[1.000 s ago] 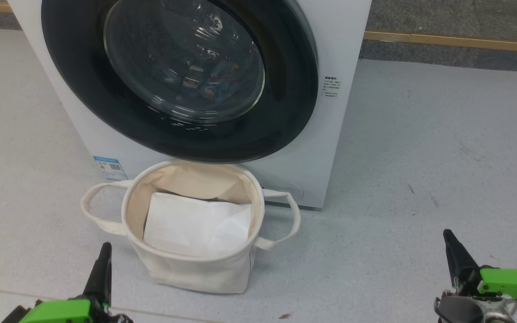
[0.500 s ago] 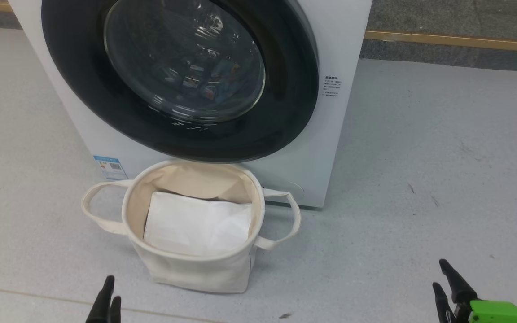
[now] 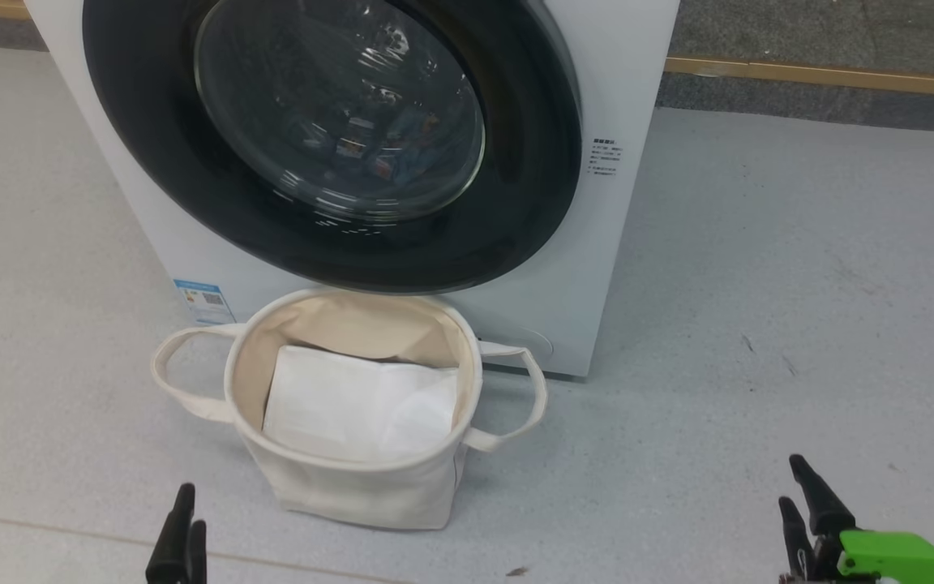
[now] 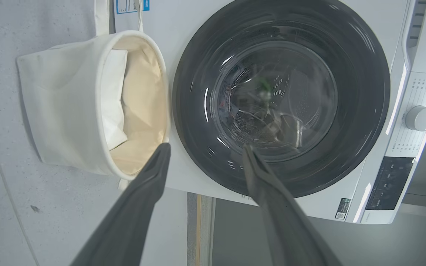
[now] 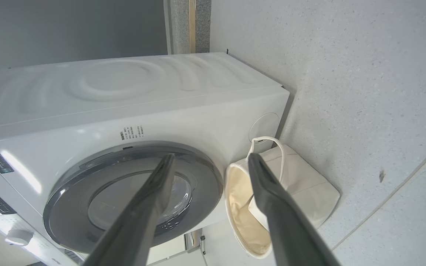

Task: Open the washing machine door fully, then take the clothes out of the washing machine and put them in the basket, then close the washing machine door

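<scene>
the door is shut flat against the front of the washing machine. it is a rigid, hinged part and will probably feel heavy. its wide black rim is glossy and likely slippery under hard fingers. the glass bowl is no place for a grip. a dark recess shows in the rim on the side nearest the small printed label; this is probably the pull point. hook one finger there and swing the door about the opposite edge.

the clothes lie inside the drum and show only as dim coloured patches through the glass. expect them to be light, limp and easy to snag; pinch a fold rather than an edge.

the basket stands on the floor directly below the door, close against the machine front. it holds a white folded sheet. its cloth walls are soft, so it may shift or tip if knocked. whether the opening door will pass over its rim cannot be told.

the left gripper is low at the left, well short of the basket. its jaws are spread wide and hold nothing. the right gripper is low at the right, well apart from the machine, jaws likewise spread and empty.
</scene>
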